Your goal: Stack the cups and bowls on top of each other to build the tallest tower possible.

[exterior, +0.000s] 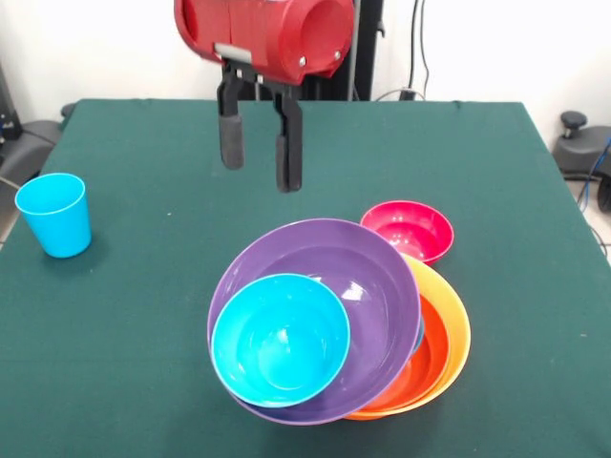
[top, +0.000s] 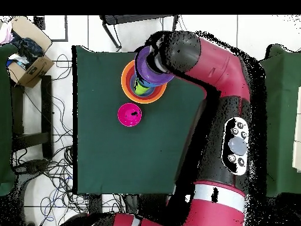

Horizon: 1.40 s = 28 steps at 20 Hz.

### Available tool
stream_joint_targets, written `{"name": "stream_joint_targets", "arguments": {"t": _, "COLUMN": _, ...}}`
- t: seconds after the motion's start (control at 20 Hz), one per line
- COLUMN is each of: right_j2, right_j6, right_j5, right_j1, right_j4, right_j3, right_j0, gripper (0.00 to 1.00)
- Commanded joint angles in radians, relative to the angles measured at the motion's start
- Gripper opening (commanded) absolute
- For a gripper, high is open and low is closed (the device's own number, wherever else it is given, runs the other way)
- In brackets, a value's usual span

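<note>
The tower stands tilted at the table's near side: a blue bowl (exterior: 280,339) sits in a purple bowl (exterior: 358,277), which sits in a red-orange bowl (exterior: 431,355) inside a big orange bowl (exterior: 456,324). In the overhead view the tower (top: 154,75) shows a lime-green patch (top: 139,88) in it, partly under the arm. A small pink-red bowl (exterior: 408,229) (top: 129,114) sits on the table just behind the tower. A light blue cup (exterior: 54,215) stands upright at the left. My gripper (exterior: 260,175) is open and empty, hanging high above the tower.
The green table (exterior: 143,334) ends just in front of the tower. In the overhead view the red arm (top: 223,76) covers the table's right part. A cardboard box (top: 26,62) and cables lie on the floor beside the table.
</note>
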<state>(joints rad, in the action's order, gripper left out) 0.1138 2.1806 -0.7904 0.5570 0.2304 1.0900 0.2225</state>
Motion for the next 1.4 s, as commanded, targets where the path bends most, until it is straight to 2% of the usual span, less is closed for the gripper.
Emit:
{"name": "stream_joint_targets", "arguments": {"t": 0.05, "right_j2": -0.074, "right_j6": 0.034, "right_j5": 0.035, "right_j1": 0.03, "right_j4": -0.029, "right_j3": 0.156, "right_j0": -0.031, "gripper": 1.0}}
{"name": "stream_joint_targets", "arguments": {"t": 0.25, "right_j2": -0.044, "right_j6": 0.086, "right_j5": 0.039, "right_j1": 0.06, "right_j4": -0.024, "right_j3": 0.198, "right_j0": -0.063, "gripper": 1.0}}
{"name": "stream_joint_targets", "arguments": {"t": 0.55, "right_j2": -0.035, "right_j6": 0.116, "right_j5": 0.044, "right_j1": 0.044, "right_j4": -0.013, "right_j3": 0.186, "right_j0": -0.079, "gripper": 1.0}}
{"name": "stream_joint_targets", "arguments": {"t": 0.8, "right_j2": -0.022, "right_j6": 0.137, "right_j5": 0.114, "right_j1": 0.067, "right_j4": -0.013, "right_j3": 0.275, "right_j0": -0.091, "gripper": 1.0}}
{"name": "stream_joint_targets", "arguments": {"t": 1.0, "right_j2": -0.075, "right_j6": 0.071, "right_j5": 0.182, "right_j1": 0.077, "right_j4": -0.006, "right_j3": 0.349, "right_j0": -0.048, "gripper": 1.0}}
{"name": "stream_joint_targets", "arguments": {"t": 1.2, "right_j2": -0.1, "right_j6": 0.02, "right_j5": 0.176, "right_j1": 0.076, "right_j4": -0.013, "right_j3": 0.351, "right_j0": -0.026, "gripper": 1.0}}
{"name": "stream_joint_targets", "arguments": {"t": 1.4, "right_j2": -0.144, "right_j6": -0.02, "right_j5": 0.232, "right_j1": 0.08, "right_j4": -0.019, "right_j3": 0.407, "right_j0": 0.009, "gripper": 1.0}}
